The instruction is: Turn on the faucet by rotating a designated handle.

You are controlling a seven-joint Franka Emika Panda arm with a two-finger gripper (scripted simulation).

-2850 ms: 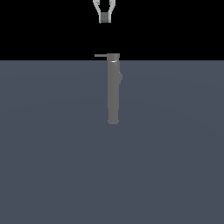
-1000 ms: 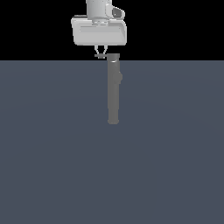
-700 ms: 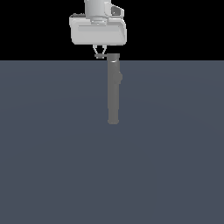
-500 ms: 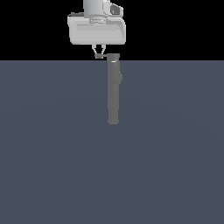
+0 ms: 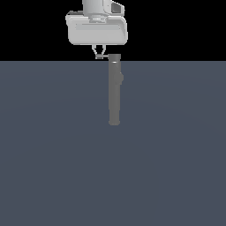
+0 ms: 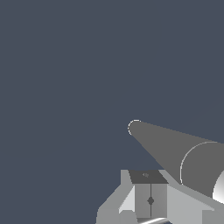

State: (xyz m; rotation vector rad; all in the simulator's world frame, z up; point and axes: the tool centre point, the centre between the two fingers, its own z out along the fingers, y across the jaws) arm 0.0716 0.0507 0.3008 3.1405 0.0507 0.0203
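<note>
The faucet (image 5: 114, 90) is a tall grey column standing on the dark floor. Its handle (image 5: 105, 57), a thin flat bar, juts from the cap toward the exterior view's left. My white gripper (image 5: 99, 54) hangs just above the handle's outer end, fingertips down at the bar and beside the cap. The fingers look pressed together with nothing between them. In the wrist view the faucet (image 6: 170, 148) runs away from the cap down to its foot. There my gripper (image 6: 151, 201) shows its two pads meeting along a seam.
The flat dark grey floor (image 5: 53, 167) spreads around the faucet. Above its far edge the background is black.
The gripper came down from high above to the handle's level. Over the last second it drifted slightly toward the exterior view's left. The faucet column has not moved.
</note>
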